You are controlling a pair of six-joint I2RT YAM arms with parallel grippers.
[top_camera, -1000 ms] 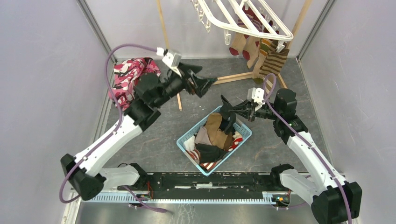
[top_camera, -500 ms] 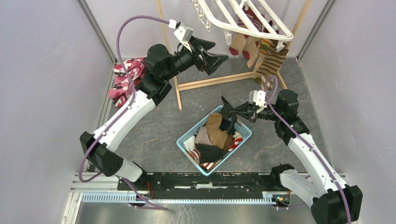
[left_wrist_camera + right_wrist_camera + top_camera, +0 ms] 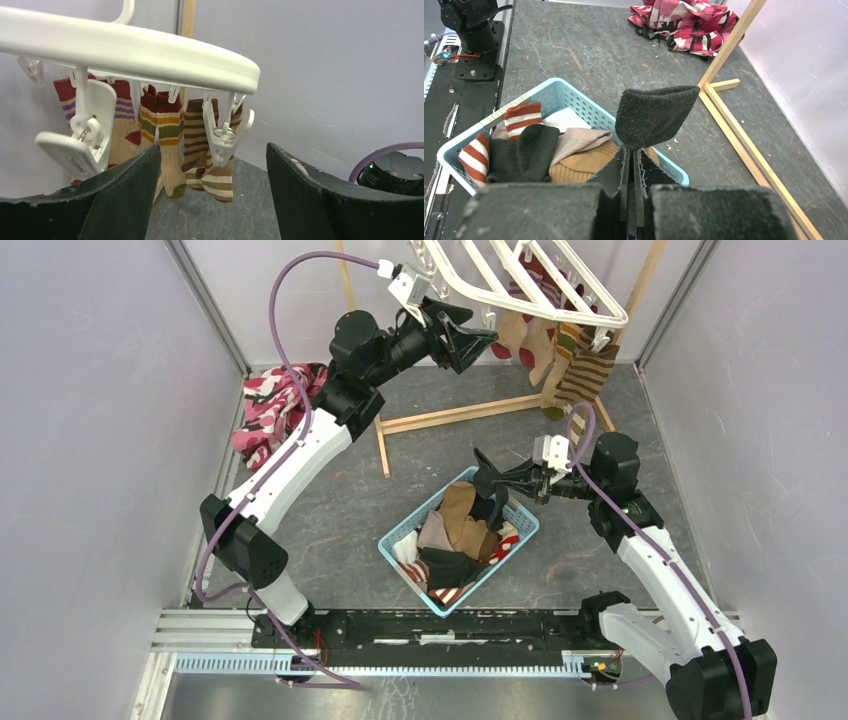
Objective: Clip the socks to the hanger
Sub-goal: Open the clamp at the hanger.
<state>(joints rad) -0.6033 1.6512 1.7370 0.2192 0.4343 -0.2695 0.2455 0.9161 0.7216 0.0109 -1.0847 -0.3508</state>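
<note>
The white hanger (image 3: 560,302) hangs at the far right, with several striped socks (image 3: 578,365) clipped under it. My left gripper (image 3: 482,338) is raised just under its left edge, open, with nothing between the jaws. In the left wrist view a dangling white clip (image 3: 223,137) hangs ahead between the open fingers (image 3: 125,195), below the hanger's bar (image 3: 150,56), and brown-striped socks (image 3: 197,130) hang behind it. My right gripper (image 3: 487,478) is shut on a black sock (image 3: 654,114), which it holds above the far corner of the basket (image 3: 523,517). More socks (image 3: 526,150) fill the basket (image 3: 569,94).
A pink, red and black patterned cloth (image 3: 272,402) lies at the far left. The thin wooden frame stand (image 3: 460,412) has its foot on the floor between the arms, and an upright (image 3: 730,44) rises near the right gripper. Grey walls enclose the area.
The left arm has lifted and swung up and to the right, from above the wooden foot to the hanger's edge. Its jaws narrowed slightly. The right arm held still with the black sock.
</note>
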